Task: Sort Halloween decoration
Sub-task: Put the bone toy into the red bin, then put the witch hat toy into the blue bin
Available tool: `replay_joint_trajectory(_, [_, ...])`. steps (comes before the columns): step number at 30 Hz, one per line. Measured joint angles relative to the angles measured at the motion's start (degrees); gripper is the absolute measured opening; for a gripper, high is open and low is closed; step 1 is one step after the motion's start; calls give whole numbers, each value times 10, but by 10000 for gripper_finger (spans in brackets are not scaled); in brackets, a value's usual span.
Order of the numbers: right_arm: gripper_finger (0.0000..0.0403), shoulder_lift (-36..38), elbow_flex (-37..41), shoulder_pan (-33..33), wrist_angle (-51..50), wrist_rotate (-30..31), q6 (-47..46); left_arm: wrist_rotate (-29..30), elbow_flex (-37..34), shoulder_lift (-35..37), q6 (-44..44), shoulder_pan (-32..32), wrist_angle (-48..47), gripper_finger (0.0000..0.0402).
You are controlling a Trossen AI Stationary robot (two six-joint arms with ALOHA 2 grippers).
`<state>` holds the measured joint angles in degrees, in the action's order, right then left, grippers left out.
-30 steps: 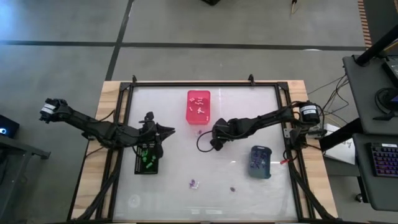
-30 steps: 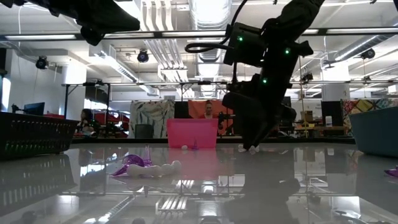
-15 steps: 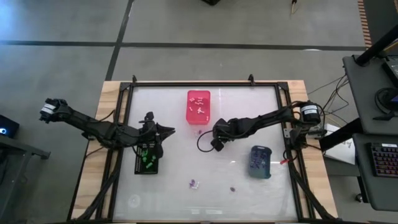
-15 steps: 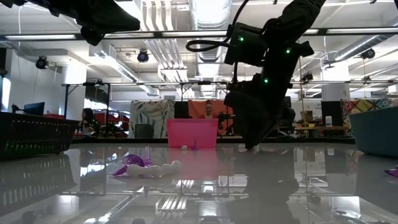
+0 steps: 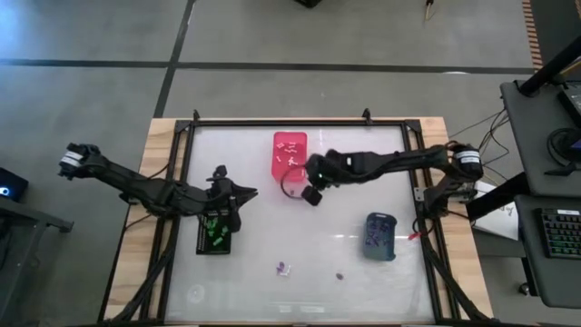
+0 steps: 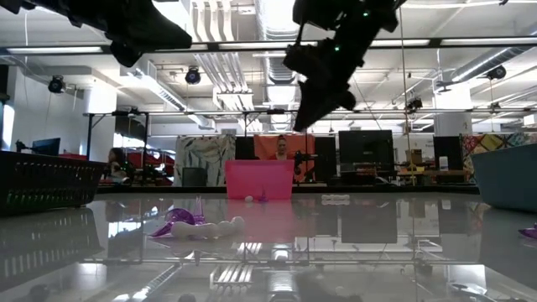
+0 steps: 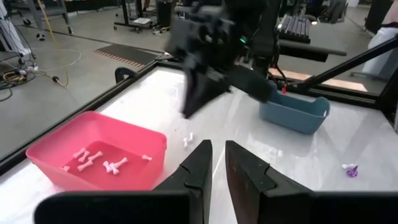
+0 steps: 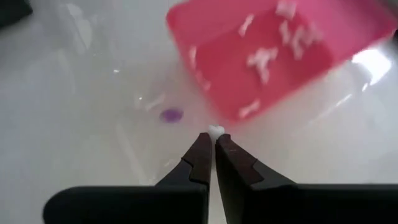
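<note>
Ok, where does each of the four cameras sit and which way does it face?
High: overhead, straight down; both arms, pink bin, black bin, blue bin.
Low: tabletop level, facing the room; right gripper raised.
Left wrist: past the left gripper toward the pink bin and right arm.
Right wrist: the right gripper's shut tips above a white piece beside the pink bin.
All share the pink bin.

White table [image 5: 263, 236] bears pink [image 5: 290, 155], black [image 5: 214, 233], grey-blue bins [image 5: 380, 236].

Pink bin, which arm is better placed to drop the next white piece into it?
Right. The right gripper is shut and empty, raised just beside the pink bin. The left gripper sits farther off, over the black bin.
</note>
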<state>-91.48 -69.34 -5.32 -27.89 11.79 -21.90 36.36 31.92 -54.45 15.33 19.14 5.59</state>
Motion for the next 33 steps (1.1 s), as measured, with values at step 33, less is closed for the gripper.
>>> replay_joint_trajectory(33, [88, -100, -13, -95, 214, -48, 314, 0, -1, -53, -13, 5, 28, 29])
